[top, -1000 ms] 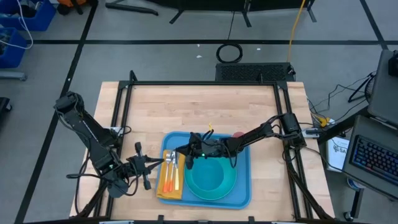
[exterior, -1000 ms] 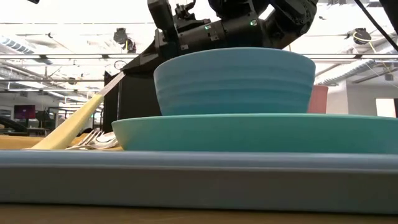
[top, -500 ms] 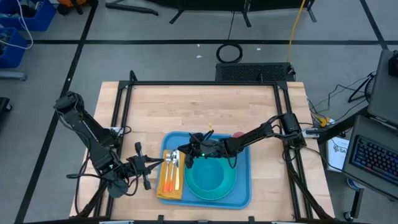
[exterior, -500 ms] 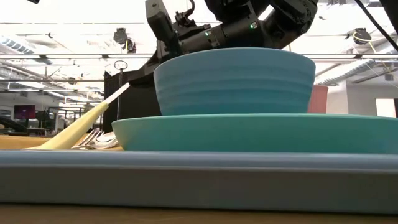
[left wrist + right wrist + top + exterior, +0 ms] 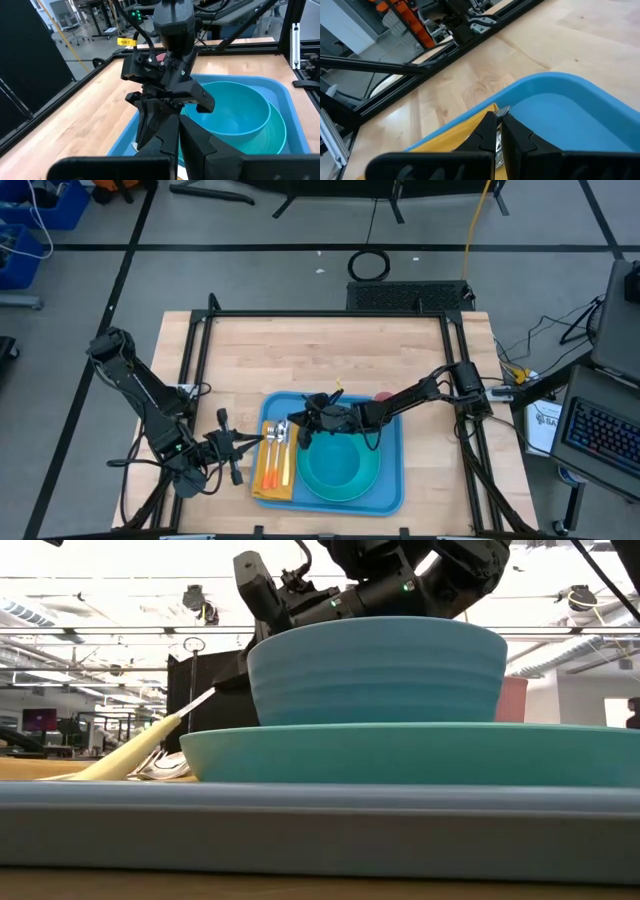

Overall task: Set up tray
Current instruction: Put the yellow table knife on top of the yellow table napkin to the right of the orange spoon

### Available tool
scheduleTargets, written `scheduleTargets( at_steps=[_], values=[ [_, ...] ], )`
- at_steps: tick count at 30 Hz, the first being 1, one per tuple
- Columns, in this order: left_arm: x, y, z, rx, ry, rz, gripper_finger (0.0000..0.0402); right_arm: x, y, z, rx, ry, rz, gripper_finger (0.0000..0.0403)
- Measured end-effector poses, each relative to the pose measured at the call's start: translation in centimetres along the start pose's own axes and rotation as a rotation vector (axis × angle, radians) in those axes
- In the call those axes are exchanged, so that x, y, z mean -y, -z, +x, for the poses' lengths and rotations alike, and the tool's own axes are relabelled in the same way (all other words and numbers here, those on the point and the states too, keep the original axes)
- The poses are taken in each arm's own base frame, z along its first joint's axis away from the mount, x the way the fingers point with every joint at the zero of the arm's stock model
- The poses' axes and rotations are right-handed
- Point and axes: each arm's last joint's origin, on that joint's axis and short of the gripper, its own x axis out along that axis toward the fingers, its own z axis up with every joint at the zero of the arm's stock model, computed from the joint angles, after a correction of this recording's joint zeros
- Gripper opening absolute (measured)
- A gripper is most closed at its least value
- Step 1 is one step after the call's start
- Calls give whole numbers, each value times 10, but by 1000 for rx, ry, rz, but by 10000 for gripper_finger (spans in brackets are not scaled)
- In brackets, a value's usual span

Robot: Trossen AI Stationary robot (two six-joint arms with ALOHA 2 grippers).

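Observation:
The light-blue tray (image 5: 390,480) lies near the table's front edge. It holds a turquoise plate (image 5: 410,752) with a blue bowl (image 5: 375,670) on it. A yellow-orange napkin (image 5: 262,480) lies over the tray's left rim, with silver cutlery (image 5: 283,465) on it. My right gripper (image 5: 291,429) hangs over the napkin's far end, shut on a long silver utensil (image 5: 150,740). My left gripper (image 5: 262,438) waits shut just left of the tray. My right gripper pinches the utensil's raised end (image 5: 503,110) between its two fingertips. The fingers come slanting down from the table's right side. The utensil is tilted: its held end (image 5: 205,698) is up, and its other end is low by the cutlery on the napkin.
A red cup (image 5: 383,395) stands just beyond the tray's far right corner. Black frame rails (image 5: 330,313) run along the table's far, left and right sides. Bare wood (image 5: 300,355) spreads between the tray and the far rail.
My right gripper has come down a little over the napkin, tipping and shifting slightly. The utensil's held end has come down, so it slants flatter than before, while its low end has stayed by the cutlery.

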Motion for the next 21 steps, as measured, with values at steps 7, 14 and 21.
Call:
scheduleTargets(
  at_steps=[7,14,21],
  values=[
    [0,0,0,0,0,-1,19,4,2,1,-34,24,11,2],
    [0,0,0,0,0,-3,19,6,6,1,-45,31,-7,1],
    [0,0,0,-1,0,-1,19,0,-1,1,1,-33,14,2]
  ],
)
